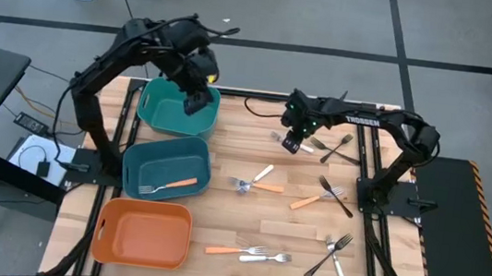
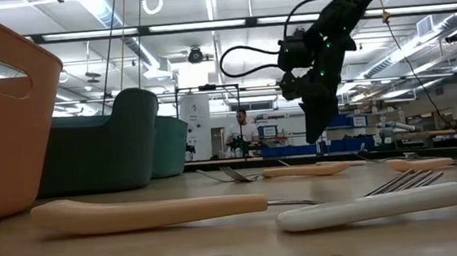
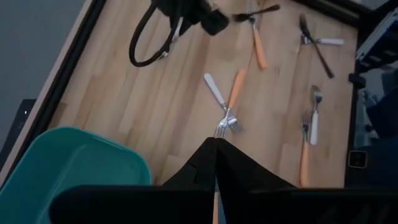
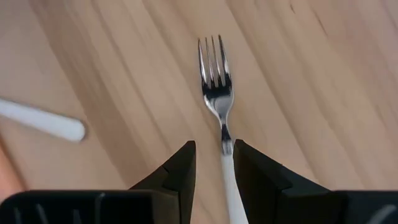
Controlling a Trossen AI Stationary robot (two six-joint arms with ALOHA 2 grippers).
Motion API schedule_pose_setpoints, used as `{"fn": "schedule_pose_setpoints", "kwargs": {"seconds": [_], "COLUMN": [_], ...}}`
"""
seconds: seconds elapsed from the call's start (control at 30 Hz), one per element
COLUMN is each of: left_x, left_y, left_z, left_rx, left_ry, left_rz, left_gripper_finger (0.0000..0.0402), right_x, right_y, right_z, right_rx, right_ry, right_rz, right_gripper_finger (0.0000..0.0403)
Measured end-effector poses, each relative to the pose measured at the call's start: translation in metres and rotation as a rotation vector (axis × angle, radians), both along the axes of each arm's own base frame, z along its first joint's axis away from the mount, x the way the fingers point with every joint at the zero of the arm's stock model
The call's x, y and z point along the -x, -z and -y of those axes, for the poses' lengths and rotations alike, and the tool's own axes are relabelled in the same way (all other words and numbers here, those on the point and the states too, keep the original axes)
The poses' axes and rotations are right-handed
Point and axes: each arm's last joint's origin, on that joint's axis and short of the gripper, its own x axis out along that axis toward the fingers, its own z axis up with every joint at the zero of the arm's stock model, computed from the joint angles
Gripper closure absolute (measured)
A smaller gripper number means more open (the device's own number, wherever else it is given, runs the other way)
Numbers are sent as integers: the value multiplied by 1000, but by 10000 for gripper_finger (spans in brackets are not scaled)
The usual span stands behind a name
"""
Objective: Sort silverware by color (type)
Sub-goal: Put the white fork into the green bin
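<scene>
The white-handled fork [image 4: 219, 106] lies flat on the wooden surface [image 1: 225, 159] near its far edge, a little right of the middle. Its long axis runs straight out from the right hand [image 4: 213, 163]: tines away from the wrist, white handle back between the two fingers. The right hand [image 1: 291, 144] is spread, one finger on each side of the handle with a small gap; whether the tips touch the fork cannot be told. In the low view this hand [image 2: 312, 129] hangs pointing down above the surface.

Just beside it, toward the right edge, two dark forks [image 1: 333, 150] lie crossed. Near the middle of the surface a white-handled fork [image 1: 258, 177] and an orange-handled fork [image 1: 264, 187] meet at their tines. More forks lie scattered toward the near and right edges.

Along the left edge stand three bins: a teal bin [image 1: 178, 109] farthest, a darker teal bin [image 1: 166, 169] holding an orange-handled fork [image 1: 169, 185], and an orange bin [image 1: 142, 232] nearest. The left hand [image 1: 196, 102] hangs over the far teal bin, its fingers [image 3: 208, 163] pressed together.
</scene>
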Motion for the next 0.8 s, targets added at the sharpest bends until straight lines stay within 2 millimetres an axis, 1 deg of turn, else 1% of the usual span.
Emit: {"fn": "schedule_pose_setpoints", "kwargs": {"seconds": [0.2, 0.3, 0.37, 0.47, 0.57, 0.67, 0.8], "left_x": [13, 17, 18, 18, 18, 18, 18], "left_y": [-11, -14, -15, -15, -15, -15, -15], "left_z": [6, 9, 9, 9, 9, 9, 9], "left_rx": [-7, -13, -15, -14, -17, -18, -19], "left_ry": [-46, -46, -45, -46, -42, -42, -42], "left_rz": [37, 49, 52, 52, 52, 52, 52], "left_gripper_finger": [384, 384, 384, 384, 384, 384, 384], "right_x": [0, 1, 0, -2, -4, -8, -12], "right_y": [8, 9, 14, 30, 40, 46, 51], "right_z": [2, 5, 8, 11, 13, 15, 17], "right_rx": [50, 56, 33, -16, -53, -79, -43], "right_ry": [-9, 0, 11, 30, 32, 20, 20], "right_rz": [29, 38, 34, -30, -101, -126, -200], "right_gripper_finger": [288, 288, 288, 288, 288, 288, 288]}}
